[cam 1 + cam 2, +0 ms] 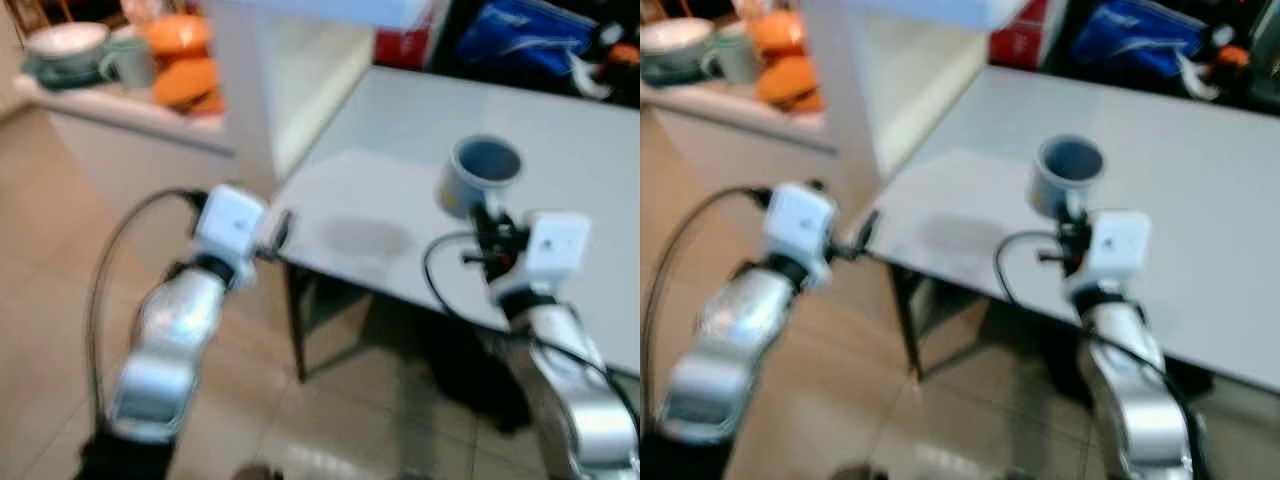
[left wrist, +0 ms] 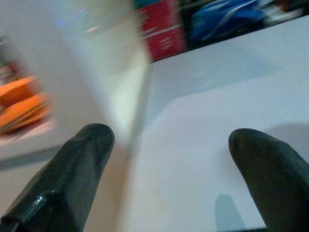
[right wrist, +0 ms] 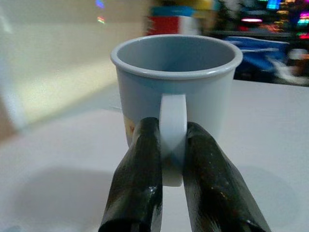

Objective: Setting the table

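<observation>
I have the pale blue mug [image 3: 176,94] pinched by its handle in the right gripper [image 3: 169,159], the jaws pressed against either side of the white loop, so the cup sits straight ahead of the jaws with its mouth upward and its axis upright. From the head cameras the mug [image 1: 481,175] hangs over the near part of the grey surface [image 1: 560,130], beyond the right gripper [image 1: 490,225] and well inside the near edge; its base is high above the top, nowhere near touching it. That is what the next move turns on, in my judgement: the cup goes on to the right along the table, still held up and kept level, before I let the handle go. The left gripper [image 1: 280,232] holds nothing, its jaws spread wide, and it sits at the surface's near left corner, farther from the mug than the right. A bowl [image 1: 66,45], another cup and orange dishes wait on the counter at the far left.
</observation>
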Available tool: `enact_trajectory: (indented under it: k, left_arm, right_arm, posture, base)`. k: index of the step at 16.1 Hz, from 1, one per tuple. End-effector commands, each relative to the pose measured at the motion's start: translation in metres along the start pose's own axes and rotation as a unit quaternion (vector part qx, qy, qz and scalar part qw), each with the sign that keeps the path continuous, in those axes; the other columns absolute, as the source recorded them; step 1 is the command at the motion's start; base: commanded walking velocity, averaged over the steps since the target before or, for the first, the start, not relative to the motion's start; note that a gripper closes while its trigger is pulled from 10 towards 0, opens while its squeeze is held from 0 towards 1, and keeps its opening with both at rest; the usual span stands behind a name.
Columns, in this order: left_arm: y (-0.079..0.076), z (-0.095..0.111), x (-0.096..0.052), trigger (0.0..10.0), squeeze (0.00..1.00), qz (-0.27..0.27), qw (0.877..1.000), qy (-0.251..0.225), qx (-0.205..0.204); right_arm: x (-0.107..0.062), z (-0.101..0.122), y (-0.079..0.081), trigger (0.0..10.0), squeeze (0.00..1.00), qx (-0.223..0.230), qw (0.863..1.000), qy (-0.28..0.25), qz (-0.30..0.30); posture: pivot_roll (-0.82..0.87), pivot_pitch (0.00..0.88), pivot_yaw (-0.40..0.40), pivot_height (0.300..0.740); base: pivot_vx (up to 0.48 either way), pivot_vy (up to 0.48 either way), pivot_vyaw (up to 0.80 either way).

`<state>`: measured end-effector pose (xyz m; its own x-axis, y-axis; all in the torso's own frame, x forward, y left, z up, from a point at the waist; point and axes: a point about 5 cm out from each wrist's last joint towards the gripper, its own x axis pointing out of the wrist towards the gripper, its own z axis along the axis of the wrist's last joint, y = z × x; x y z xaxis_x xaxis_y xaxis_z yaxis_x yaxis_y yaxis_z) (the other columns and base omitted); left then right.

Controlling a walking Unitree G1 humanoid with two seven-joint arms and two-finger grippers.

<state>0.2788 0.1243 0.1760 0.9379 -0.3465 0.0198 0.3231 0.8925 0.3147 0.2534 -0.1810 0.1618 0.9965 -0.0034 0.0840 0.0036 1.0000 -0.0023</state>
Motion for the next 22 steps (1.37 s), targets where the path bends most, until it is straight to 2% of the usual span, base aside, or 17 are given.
enact_trajectory:
  k: [1, 9, 17, 18, 19, 22]
  left_arm:
    - [0.004, 0.004, 0.000, 10.0, 0.00, 0.000, 1.000, -0.008, 0.011]
    - [-0.002, 0.002, -0.002, 10.0, 0.00, -0.007, 1.000, -0.007, 0.011]
    - [-0.007, 0.003, 0.002, 10.0, 0.00, -0.016, 1.000, -0.009, 0.007]
    - [-0.007, 0.003, 0.002, 10.0, 0.00, -0.015, 1.000, -0.012, -0.003]
    - [-0.007, 0.003, 0.004, 10.0, 0.00, -0.013, 1.000, -0.011, 0.017]
    - [-0.007, 0.009, 0.005, 10.0, 0.00, -0.007, 1.000, -0.028, -0.011]
  right_arm:
    - [0.000, 0.006, 0.001, 10.0, 0.00, 0.005, 1.000, -0.017, 0.000]
    - [-0.004, -0.008, 0.000, 10.0, 0.00, 0.005, 1.000, 0.026, 0.012]
    - [-0.006, -0.007, 0.003, 10.0, 0.00, 0.009, 0.999, 0.031, 0.014]
    - [-0.005, -0.007, 0.003, 10.0, 0.00, 0.012, 0.999, 0.032, 0.014]
    - [-0.003, -0.007, 0.003, 10.0, 0.00, 0.015, 0.999, 0.034, 0.013]
    - [-0.003, -0.008, 0.007, 10.0, 0.00, 0.018, 0.999, 0.039, 0.021]
  posture:
    - [0.04, 0.044, 0.030, 0.740]
    - [0.03, 0.043, 0.024, 0.740]
    - [0.02, 0.065, 0.048, 0.740]
    - [0.01, 0.074, 0.048, 0.740]
    - [0.01, 0.079, 0.044, 0.740]
    - [0.02, 0.080, 0.039, 0.740]
  base:
    - [0.000, -0.480, 0.00]
    - [0.000, -0.480, 0.00]
    - [0.000, -0.480, 0.00]
    - [0.000, 0.000, 0.00]
    - [0.000, 0.000, 0.00]
    - [0.000, 0.000, 0.00]
